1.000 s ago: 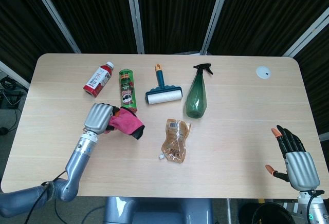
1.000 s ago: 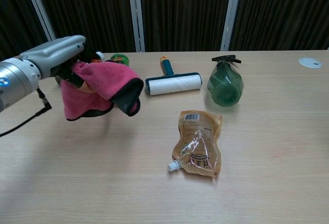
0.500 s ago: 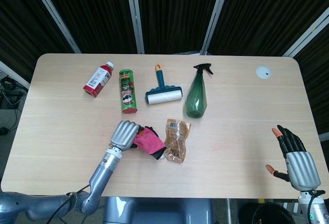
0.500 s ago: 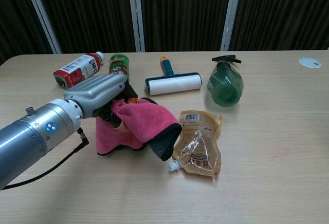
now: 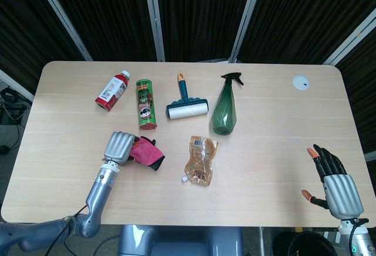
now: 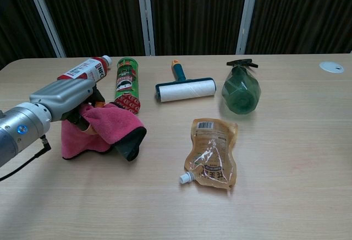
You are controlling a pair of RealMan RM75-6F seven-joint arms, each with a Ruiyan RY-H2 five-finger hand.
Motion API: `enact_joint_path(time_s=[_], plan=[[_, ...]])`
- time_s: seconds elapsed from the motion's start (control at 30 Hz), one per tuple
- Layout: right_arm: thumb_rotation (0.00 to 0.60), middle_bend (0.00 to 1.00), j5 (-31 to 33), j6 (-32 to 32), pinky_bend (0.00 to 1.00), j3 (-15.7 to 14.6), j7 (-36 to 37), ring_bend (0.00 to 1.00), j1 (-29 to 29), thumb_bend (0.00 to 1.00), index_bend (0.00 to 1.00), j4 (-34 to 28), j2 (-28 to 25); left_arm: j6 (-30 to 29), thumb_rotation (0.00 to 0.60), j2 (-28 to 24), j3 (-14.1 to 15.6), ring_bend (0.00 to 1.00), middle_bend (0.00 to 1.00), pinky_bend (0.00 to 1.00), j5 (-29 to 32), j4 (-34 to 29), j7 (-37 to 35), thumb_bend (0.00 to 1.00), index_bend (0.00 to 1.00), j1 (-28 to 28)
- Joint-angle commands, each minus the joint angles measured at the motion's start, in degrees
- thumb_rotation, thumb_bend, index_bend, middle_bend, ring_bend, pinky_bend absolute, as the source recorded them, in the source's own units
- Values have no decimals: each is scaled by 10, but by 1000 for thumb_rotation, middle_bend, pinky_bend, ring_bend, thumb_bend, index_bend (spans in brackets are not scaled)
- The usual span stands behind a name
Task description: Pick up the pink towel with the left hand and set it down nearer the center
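The pink towel, with a dark edge, is bunched in my left hand, which grips it from the side. It hangs low over the table, left of the brown refill pouch and just in front of the green chips can. Whether its lower folds touch the tabletop I cannot tell. My right hand is at the table's near right edge, fingers spread, holding nothing; the chest view does not show it.
A red-labelled bottle lies at the back left. A lint roller and a green spray bottle lie behind the pouch. A white disc sits at the far right.
My left hand carried the towel toward me and right, up to the pouch, then drew back left; it now sits in front of the chips can. My right hand barely shifted.
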State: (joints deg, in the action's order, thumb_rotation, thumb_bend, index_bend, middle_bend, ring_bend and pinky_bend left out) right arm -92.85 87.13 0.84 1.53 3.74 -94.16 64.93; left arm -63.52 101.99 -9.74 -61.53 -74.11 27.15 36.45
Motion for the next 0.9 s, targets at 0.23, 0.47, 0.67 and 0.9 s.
enact_joint_path(time_s=[0.23, 0.47, 0.67, 0.9], plan=[[600, 0, 2, 0, 116, 0, 1, 0, 0, 87, 0, 0, 0, 14, 600, -38, 3, 597, 681, 564, 11, 50, -18, 414, 878, -18], [600, 0, 1, 0, 116, -1, -2, 0, 0, 87, 0, -1, 0, 17, 600, -71, -2, 596, 680, 563, 10, 65, -48, 414, 878, -33], [600, 0, 2, -1, 116, 0, -5, 0, 0, 86, 0, -2, 1, 10, 600, -93, -15, 589, 671, 562, -5, 23, -73, 414, 869, -32], [600, 0, 5, -2, 116, 1, -4, 0, 0, 87, 0, -1, 2, -2, 600, -102, -12, 554, 619, 548, -56, -54, -81, 414, 843, -18]])
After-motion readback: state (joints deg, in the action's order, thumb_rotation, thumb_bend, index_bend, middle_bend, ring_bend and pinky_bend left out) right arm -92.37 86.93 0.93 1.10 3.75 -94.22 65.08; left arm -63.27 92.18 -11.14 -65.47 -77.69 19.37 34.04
